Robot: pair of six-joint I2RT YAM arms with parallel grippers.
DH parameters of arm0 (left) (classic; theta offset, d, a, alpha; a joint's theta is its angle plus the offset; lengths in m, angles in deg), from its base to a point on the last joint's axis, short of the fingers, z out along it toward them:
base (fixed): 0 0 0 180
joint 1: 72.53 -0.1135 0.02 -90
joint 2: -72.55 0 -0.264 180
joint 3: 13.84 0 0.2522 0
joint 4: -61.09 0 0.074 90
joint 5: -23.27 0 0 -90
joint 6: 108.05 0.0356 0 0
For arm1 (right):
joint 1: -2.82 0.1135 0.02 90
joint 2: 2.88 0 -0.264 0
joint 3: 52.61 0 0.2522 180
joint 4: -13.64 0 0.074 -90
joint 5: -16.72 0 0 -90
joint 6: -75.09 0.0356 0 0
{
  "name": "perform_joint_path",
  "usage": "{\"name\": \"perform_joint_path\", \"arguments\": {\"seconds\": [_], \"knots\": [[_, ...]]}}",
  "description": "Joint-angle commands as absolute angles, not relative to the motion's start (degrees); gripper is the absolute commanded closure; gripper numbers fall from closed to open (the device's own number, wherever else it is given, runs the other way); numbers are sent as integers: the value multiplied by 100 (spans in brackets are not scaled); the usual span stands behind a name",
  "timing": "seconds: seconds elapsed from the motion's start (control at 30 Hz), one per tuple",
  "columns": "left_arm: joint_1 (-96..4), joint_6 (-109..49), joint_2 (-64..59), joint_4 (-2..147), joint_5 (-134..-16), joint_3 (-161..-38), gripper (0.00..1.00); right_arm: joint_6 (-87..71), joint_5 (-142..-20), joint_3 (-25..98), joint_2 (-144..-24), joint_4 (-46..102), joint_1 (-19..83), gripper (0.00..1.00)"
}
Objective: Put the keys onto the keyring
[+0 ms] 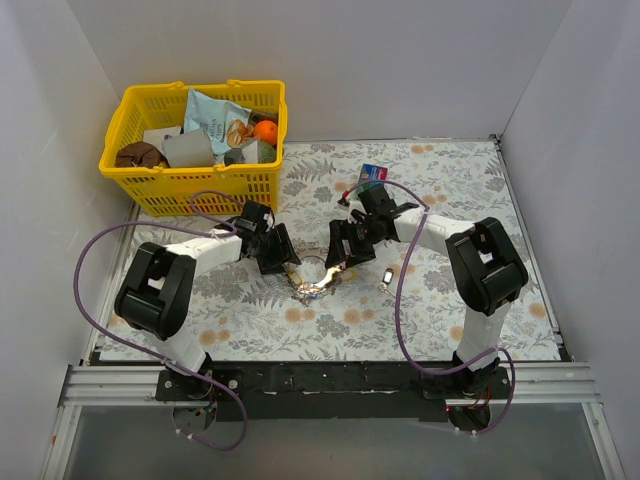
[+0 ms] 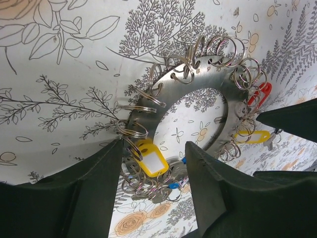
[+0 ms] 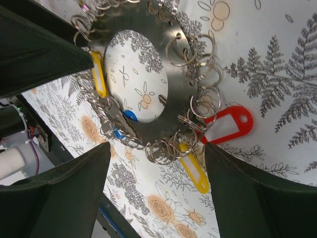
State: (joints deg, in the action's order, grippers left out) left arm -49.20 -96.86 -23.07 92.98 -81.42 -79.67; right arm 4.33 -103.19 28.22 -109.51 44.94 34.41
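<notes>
The keyring (image 1: 318, 276), a flat metal ring hung with many split rings, lies on the floral cloth between my two grippers. My left gripper (image 1: 281, 256) is half open. In the left wrist view its jaws (image 2: 154, 151) straddle the ring's rim (image 2: 198, 82) at a yellow tag (image 2: 151, 159); a red tag (image 2: 260, 94) and a second yellow tag (image 2: 252, 136) hang at the far side. My right gripper (image 1: 338, 250) is open, its jaws (image 3: 157, 151) straddling the rim (image 3: 173, 99) beside a red tag (image 3: 228, 124), a yellow tag (image 3: 195, 173) and blue tags (image 3: 130, 115). One whitish-tagged key (image 1: 386, 275) lies loose to the right.
A yellow basket (image 1: 140, 180) with snacks and an orange stands at the back left. A small blue card (image 1: 372, 175) lies behind the right gripper. White walls close in the left, back and right sides.
</notes>
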Motion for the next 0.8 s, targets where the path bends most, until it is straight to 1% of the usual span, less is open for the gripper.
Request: {"name": "perform_joint_path", "arguments": {"seconds": [0.0, 0.07, 0.3, 0.57, 0.77], "knots": [[-4907, -9733, -2141, 9532, -8175, -7717, 47, 477, -10501, 3181, -11090, 4322, 3472, 16], [-4907, -9759, -2028, 9515, -8158, -7656, 47, 495, -10527, 3313, -11186, 4349, 3533, 16], [-4907, -9400, -2000, 9769, -7719, -7971, 45, 477, -10483, 3059, -11099, 4349, 3551, 17], [-4907, -9241, -2334, 9691, -7964, -8385, 45, 548, -10597, 2567, -10835, 4235, 3621, 18], [-4898, -9144, -2589, 9673, -8105, -8596, 44, 583, -10685, 2435, -10747, 4304, 3788, 19]]}}
